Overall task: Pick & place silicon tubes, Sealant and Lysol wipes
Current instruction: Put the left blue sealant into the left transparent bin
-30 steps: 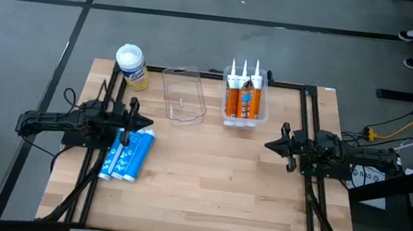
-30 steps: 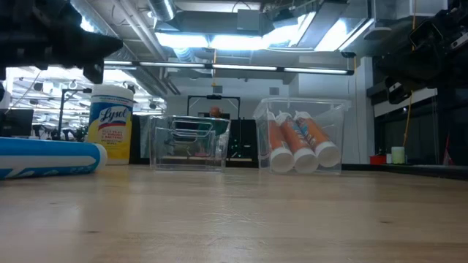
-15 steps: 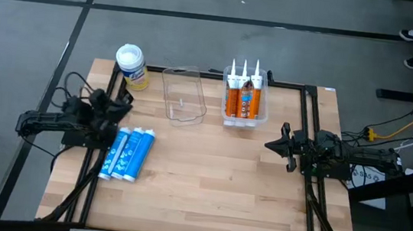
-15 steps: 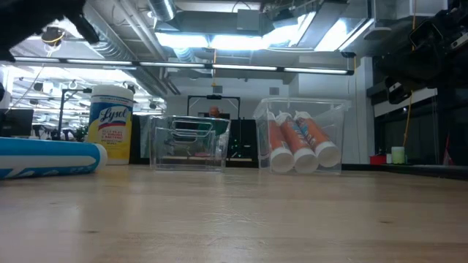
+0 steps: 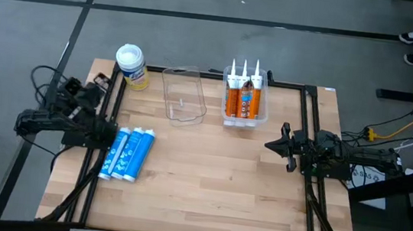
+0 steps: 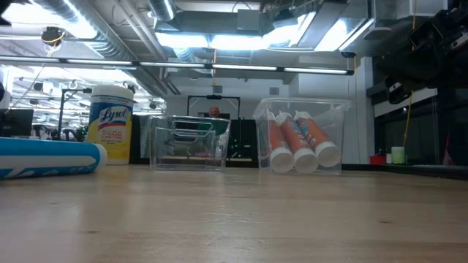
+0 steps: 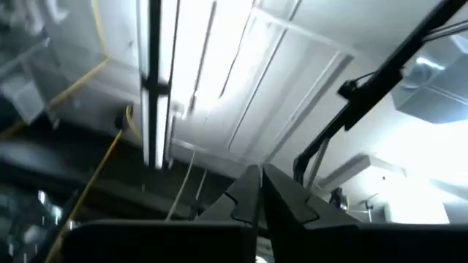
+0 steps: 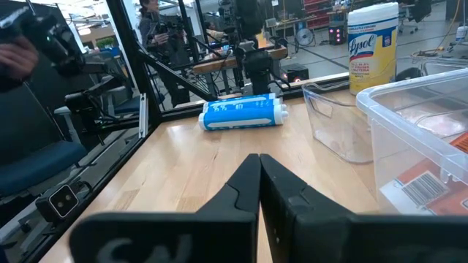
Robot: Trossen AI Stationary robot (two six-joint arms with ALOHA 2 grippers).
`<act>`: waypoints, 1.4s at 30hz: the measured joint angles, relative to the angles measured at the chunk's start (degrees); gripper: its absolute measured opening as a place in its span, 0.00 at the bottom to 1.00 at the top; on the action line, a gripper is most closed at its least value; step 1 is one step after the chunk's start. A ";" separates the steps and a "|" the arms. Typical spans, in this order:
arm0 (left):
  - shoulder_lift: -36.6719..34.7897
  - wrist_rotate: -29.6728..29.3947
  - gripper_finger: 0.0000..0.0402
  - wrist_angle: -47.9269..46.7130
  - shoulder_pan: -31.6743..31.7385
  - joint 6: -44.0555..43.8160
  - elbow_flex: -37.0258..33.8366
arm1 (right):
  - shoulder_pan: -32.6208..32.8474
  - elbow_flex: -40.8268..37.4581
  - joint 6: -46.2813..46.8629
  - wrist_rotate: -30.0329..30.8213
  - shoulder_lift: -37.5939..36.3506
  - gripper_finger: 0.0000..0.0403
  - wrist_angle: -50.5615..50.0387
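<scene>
Tubes [image 5: 127, 153], 3 lying lengthwise toward the table's front, sit just beside the left gripper [image 5: 101, 81], pinched shut and empty.

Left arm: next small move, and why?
Probably swing the left gripper up and over toward the Lysol wipes and open it. It is shut, empty and tipped up at the ceiling off the table's left edge, while the wipes stand loose on the table and the clear bin holds nothing.

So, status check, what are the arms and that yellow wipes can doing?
Left gripper shut, empty. Right gripper shut, empty. Lysol wipes upright at table corner, untouched. Nothing in the way.
</scene>
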 joint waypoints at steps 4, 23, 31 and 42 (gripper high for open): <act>3.11 0.00 0.04 -1.12 0.02 3.94 5.61 | 0.02 0.00 -0.02 0.00 0.00 0.03 0.00; 26.89 4.83 0.16 -23.13 0.00 5.97 31.87 | 0.02 0.00 0.01 0.00 0.00 0.03 0.00; 32.74 5.11 0.21 -33.48 0.02 5.29 38.67 | 0.02 0.00 -0.02 0.00 0.00 0.03 0.00; 38.38 5.11 0.32 -37.37 -1.52 5.32 43.95 | 0.01 0.00 0.06 0.00 0.00 0.03 0.00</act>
